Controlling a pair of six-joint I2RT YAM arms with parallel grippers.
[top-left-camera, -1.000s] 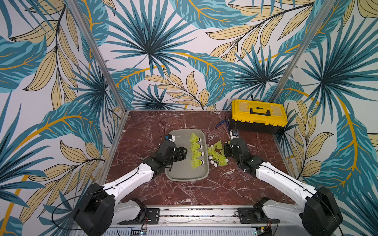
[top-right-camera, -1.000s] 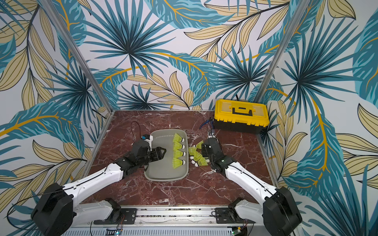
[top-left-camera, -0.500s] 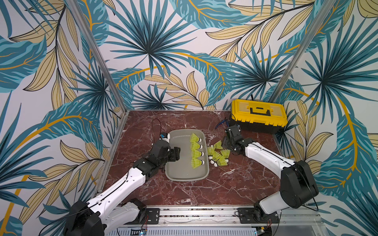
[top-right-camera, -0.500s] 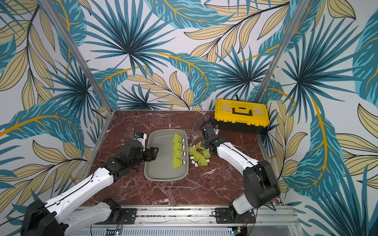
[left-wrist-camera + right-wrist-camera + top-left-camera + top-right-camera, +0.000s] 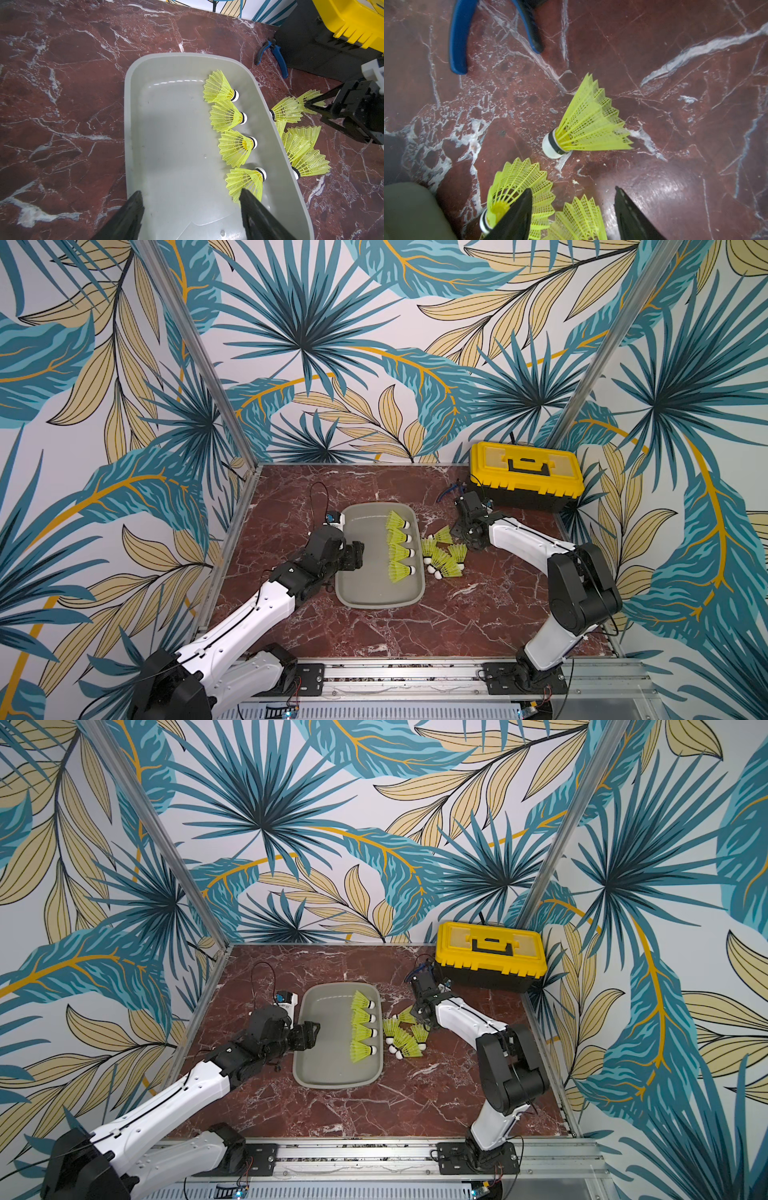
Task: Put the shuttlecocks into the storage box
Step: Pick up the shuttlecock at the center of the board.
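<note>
**Both my pincers open and empty; four shuttlecocks boxed, the rest beside the box**

My left pincer [image 5: 190, 192] hangs over the left side of the box [image 5: 380, 603], about halfway along it. Its fingers are spread wide, one above the left rim and the other above the inside of the box. Nothing is between them and they touch nothing.

The box lies lengthwise, near to far, at the middle of the tabletop [image 5: 282, 510]. Four shuttlecocks [image 5: 398, 549] lie on their sides in a row along its right wall, one behind another. Each has its long axis across the box, white tip toward the right wall and skirt toward the middle.

Just outside the right rim, a heap [image 5: 440, 562] of more shuttlecocks lies on the tabletop, pointing various ways, some overlapping.

At the heap's far side my right pincer [image 5: 572, 190] points down, fingers well apart, holding nothing. One finger [image 5: 517, 214] crosses in front of a skirt, and I cannot tell whether it touches.

Just past it a single shuttlecock [image 5: 587, 124] lies on its side, tip toward the box and skirt toward the right edge.

Beyond lie blue-handled pliers [image 5: 276, 54]. Behind them, in the far right corner, stands the toolbox [image 5: 525, 472].
</note>
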